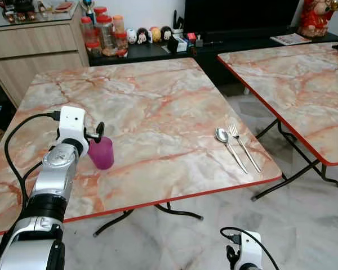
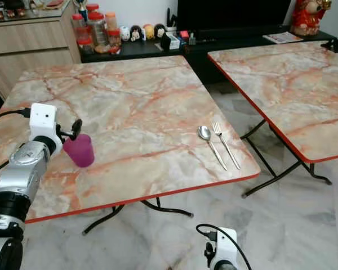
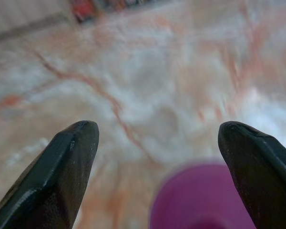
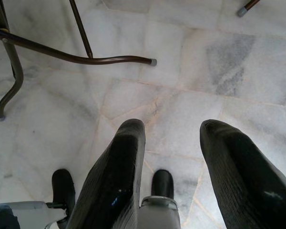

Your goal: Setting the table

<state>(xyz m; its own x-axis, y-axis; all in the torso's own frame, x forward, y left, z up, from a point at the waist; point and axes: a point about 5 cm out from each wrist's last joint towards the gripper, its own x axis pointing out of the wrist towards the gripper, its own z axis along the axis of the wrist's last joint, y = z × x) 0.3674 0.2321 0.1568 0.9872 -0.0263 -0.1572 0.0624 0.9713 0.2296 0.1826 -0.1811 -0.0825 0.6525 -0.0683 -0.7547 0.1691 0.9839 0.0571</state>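
A small magenta plastic cup stands upright on the near left part of the marble-patterned folding table, well apart from the spoon and fork that lie side by side near the table's right front corner. The left gripper hovers at the cup from the robot's side, its two black fingers spread wide, with the cup's rim showing low between them and closer to one finger than the other — they do not look to be touching it. The cup looks light and thin-walled, probably smooth and a little slippery, so it could tip or skid on the glossy top if nudged by one finger first; a gentle squeeze across the upper wall, centred between the fingers, seems the safest hold, and little force should be needed. The right gripper hangs idle below table height over the pale marble floor, its fingers parted with nothing between them. Behind the table, red-lidded jars and small figurines stand on a low dark cabinet, but their labels are too small to read — no brand or writing can be made out.
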